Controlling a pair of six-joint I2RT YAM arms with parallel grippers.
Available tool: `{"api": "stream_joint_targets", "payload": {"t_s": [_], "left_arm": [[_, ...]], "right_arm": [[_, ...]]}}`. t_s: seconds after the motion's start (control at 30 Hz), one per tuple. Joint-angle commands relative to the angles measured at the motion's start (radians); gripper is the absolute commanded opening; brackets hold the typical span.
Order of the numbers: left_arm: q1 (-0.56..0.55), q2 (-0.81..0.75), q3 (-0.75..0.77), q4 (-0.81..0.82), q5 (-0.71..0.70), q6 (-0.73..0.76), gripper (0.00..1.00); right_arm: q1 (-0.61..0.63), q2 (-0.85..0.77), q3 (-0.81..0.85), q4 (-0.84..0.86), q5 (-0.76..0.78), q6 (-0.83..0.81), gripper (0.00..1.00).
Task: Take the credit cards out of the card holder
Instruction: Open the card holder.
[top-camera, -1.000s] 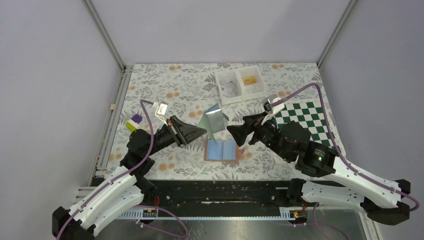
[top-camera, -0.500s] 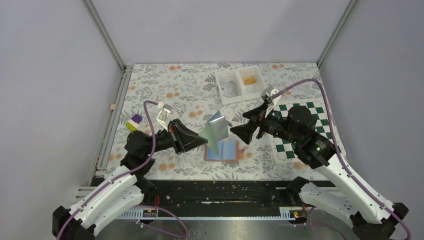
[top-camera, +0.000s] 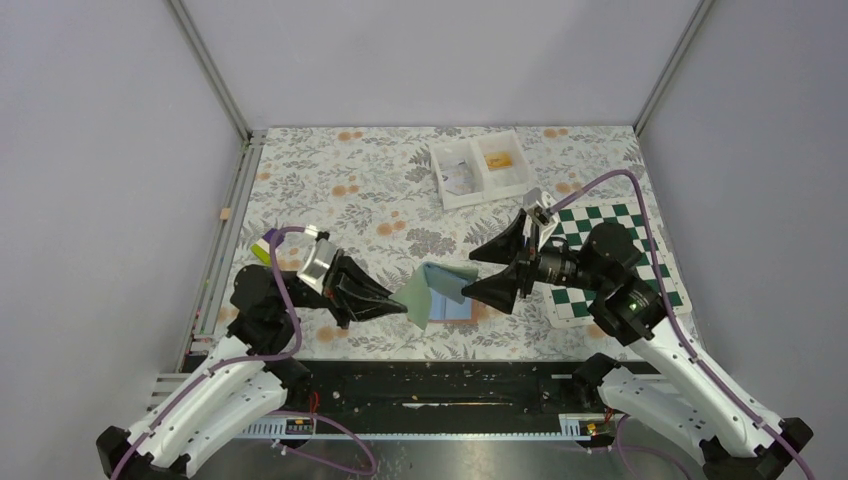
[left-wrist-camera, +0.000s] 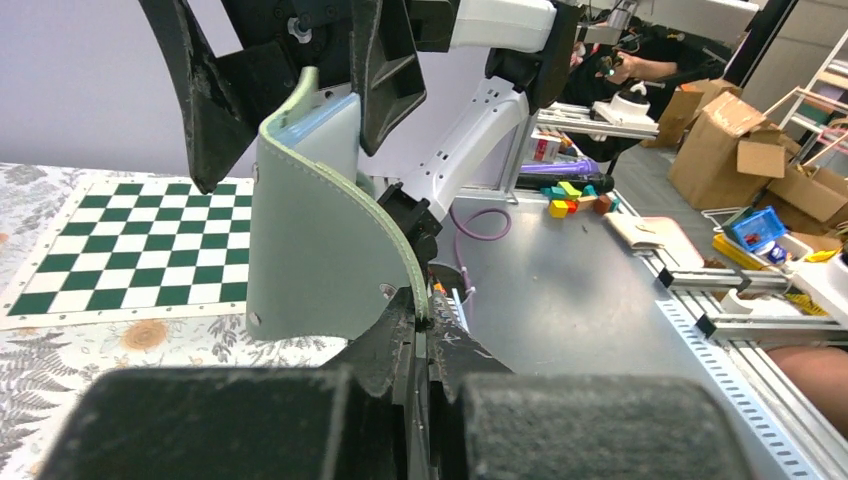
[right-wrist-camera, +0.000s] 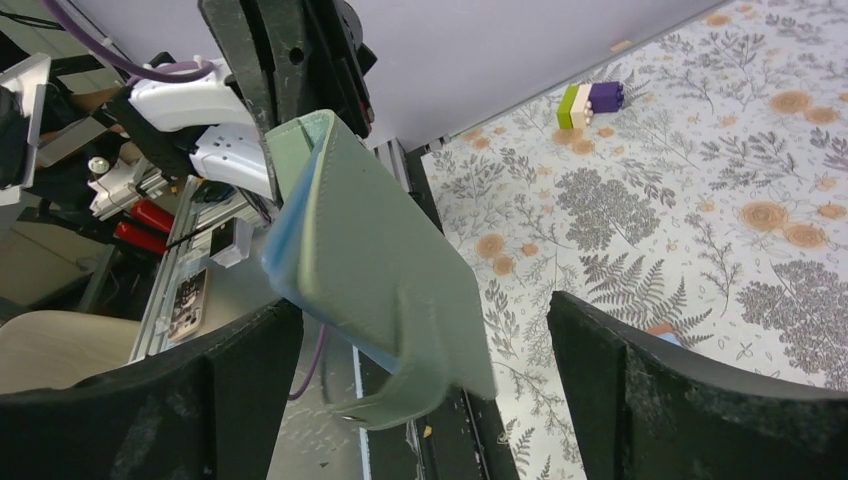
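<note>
My left gripper is shut on the edge of a grey-green stitched wallet with light-blue lining and a snap tab, held upright above the table. The left wrist view shows my gripper pinching the wallet's curved bottom edge. My right gripper stands wide open at the wallet's far end. Seen from the right wrist, the wallet hangs between that gripper's spread fingers without touching them. The tan-edged card holder with light-blue panels lies open on the table underneath. No credit cards show.
A white two-compartment tray stands at the back. The green-and-white chessboard mat lies right, partly under my right arm. Small lime, white and purple blocks sit near the table's left edge. A metal rail runs along the left.
My left arm has drawn the wallet toward the near edge. My right gripper has opened wider and swung round to face the wallet's far end.
</note>
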Motion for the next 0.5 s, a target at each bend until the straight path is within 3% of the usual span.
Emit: {"api": "stream_joint_targets", "payload": {"t_s": [0.0,0.17,0.33,0.47], "left_arm": [[0.003,-0.017,0.049,-0.029,0.024,0.109,0.0],[0.002,-0.015,0.048,-0.035,0.0,0.104,0.0],[0.002,-0.012,0.053,-0.039,-0.027,0.095,0.0],[0.002,-0.006,0.044,-0.015,-0.039,0.08,0.0]], "right_arm": [[-0.006,-0.03,-0.012,0.074,-0.045,0.029,0.99],[-0.011,-0.057,-0.003,0.031,-0.021,-0.008,0.97],[-0.011,-0.03,-0.048,0.23,-0.109,0.142,0.65],[-0.012,0.02,-0.092,0.357,-0.136,0.246,0.56]]}}
